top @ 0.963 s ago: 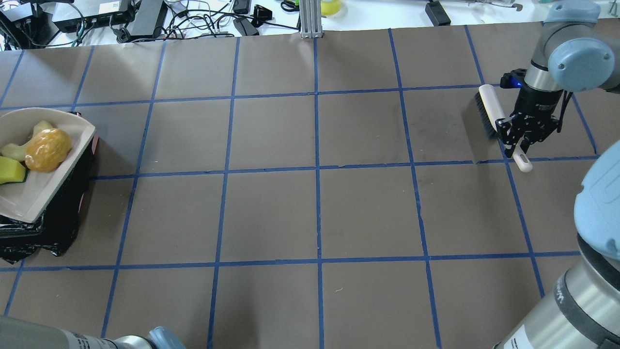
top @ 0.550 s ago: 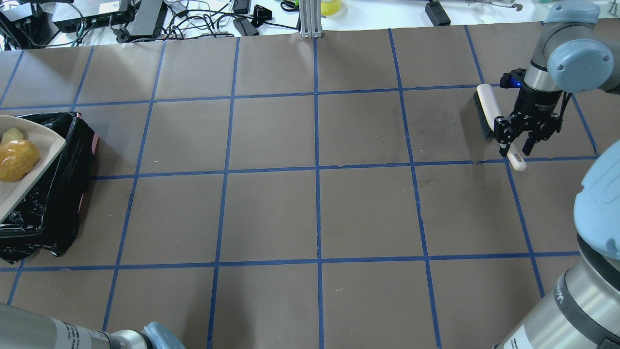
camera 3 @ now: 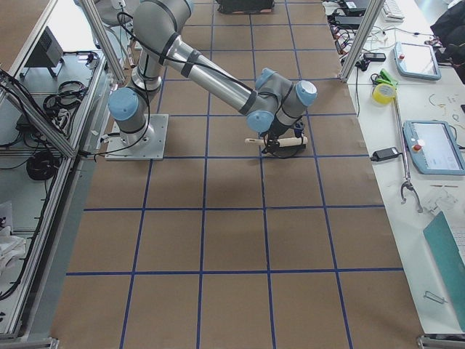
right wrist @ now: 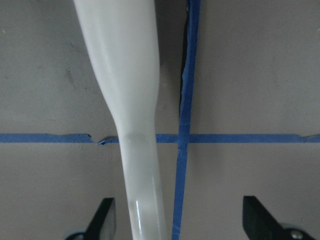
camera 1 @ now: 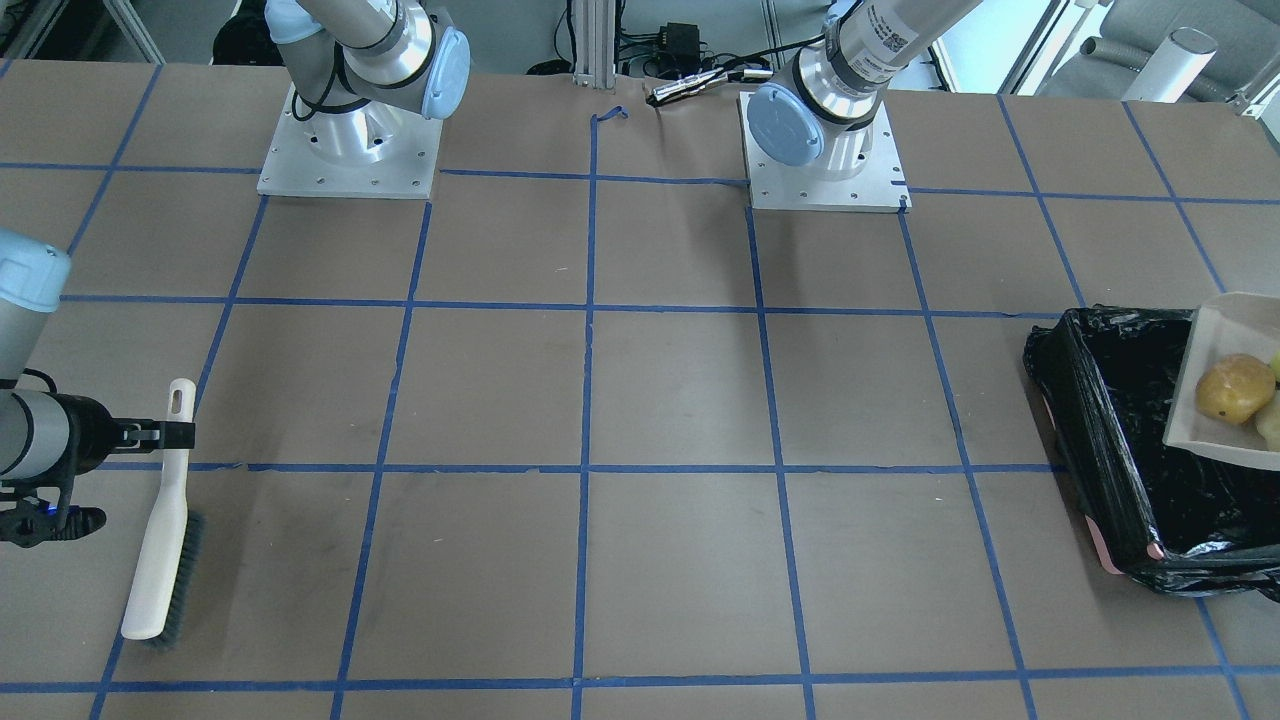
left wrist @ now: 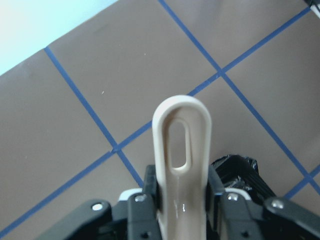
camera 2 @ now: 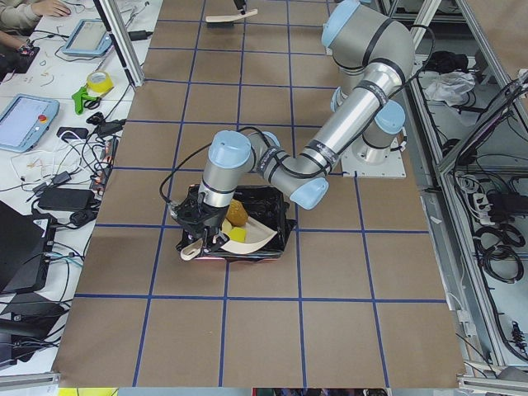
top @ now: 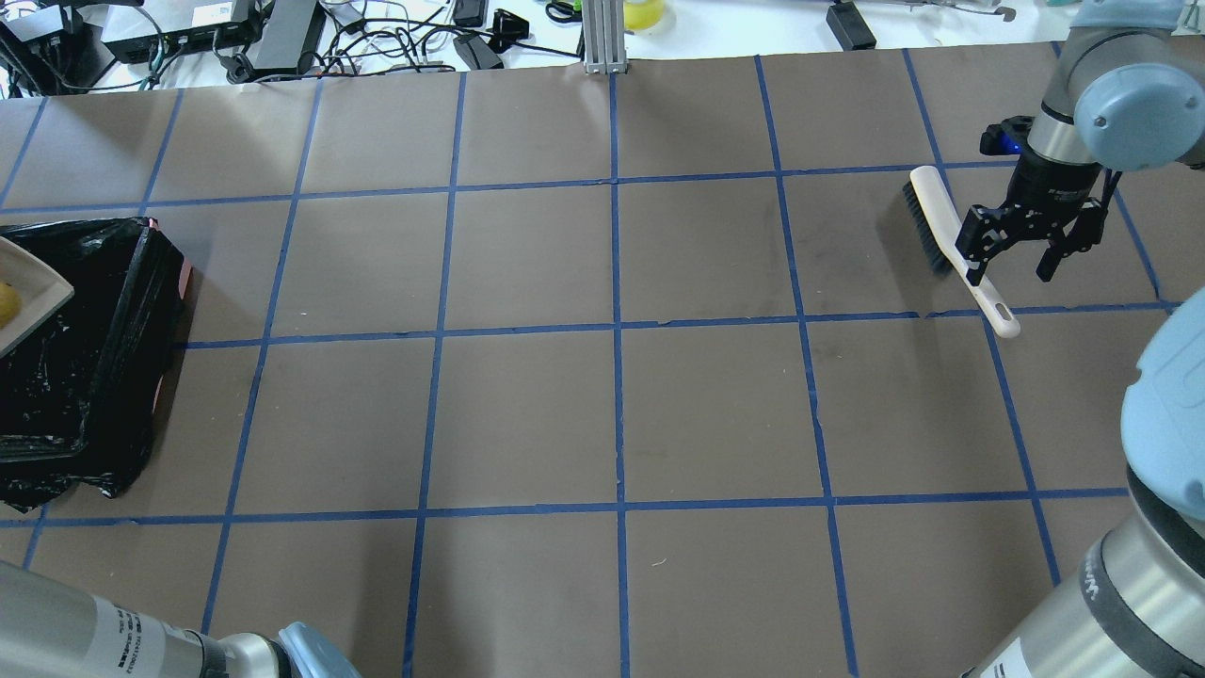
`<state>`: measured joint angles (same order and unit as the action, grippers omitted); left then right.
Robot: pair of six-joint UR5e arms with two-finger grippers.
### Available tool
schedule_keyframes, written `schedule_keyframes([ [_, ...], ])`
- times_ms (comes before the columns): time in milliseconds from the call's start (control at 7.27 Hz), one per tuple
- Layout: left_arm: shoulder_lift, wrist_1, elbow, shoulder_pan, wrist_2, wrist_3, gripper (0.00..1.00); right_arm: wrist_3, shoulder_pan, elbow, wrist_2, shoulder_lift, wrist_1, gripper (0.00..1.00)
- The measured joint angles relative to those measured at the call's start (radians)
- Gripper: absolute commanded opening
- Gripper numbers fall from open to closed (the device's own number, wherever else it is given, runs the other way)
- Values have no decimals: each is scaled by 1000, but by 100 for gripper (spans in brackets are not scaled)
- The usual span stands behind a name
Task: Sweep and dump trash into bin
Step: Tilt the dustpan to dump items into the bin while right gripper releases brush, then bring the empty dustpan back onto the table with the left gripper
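A brush [top: 937, 212] lies on the brown table [top: 612, 414] in the overhead view's upper right, its handle crossing a blue tape line. The right gripper [top: 1009, 273] hangs over that handle, jaws wide — holding nothing. At far left, the left gripper [left wrist: 182, 200] clamps the dustpan [camera 1: 1215, 335] by its handle, above the black-lined bin [camera 1: 1100, 420] — the orange-brown lump [camera 1: 1235, 387] and yellow-green wedge [camera 2: 238, 236] sit in the pan.

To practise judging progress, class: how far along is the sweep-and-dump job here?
Done: sweeping, it seems; the trash sits on the dustpan, and the brush lies on the table with the right tool open over its handle. In hand: the left tool grips the dustpan's handle, holding it over the bin. Left: tipping the trash in.
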<state>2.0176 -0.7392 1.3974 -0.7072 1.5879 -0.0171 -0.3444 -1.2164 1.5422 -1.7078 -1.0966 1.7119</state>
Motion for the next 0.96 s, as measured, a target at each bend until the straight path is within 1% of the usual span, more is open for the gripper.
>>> schedule_keyframes([
  [275, -9, 82, 8, -14, 4, 46, 0, 2, -4, -3, 8, -73, 2, 100],
  [550, -27, 165, 32, -63, 25, 101, 0, 19, -37, -4, 40, -184, -19, 100],
  [688, -34, 231, 62, -81, 36, 139, 0, 54, -77, -5, 54, -245, -42, 100],
  [963, -56, 310, 115, -94, 43, 199, 0, 189, -201, -4, 77, -362, -105, 100],
])
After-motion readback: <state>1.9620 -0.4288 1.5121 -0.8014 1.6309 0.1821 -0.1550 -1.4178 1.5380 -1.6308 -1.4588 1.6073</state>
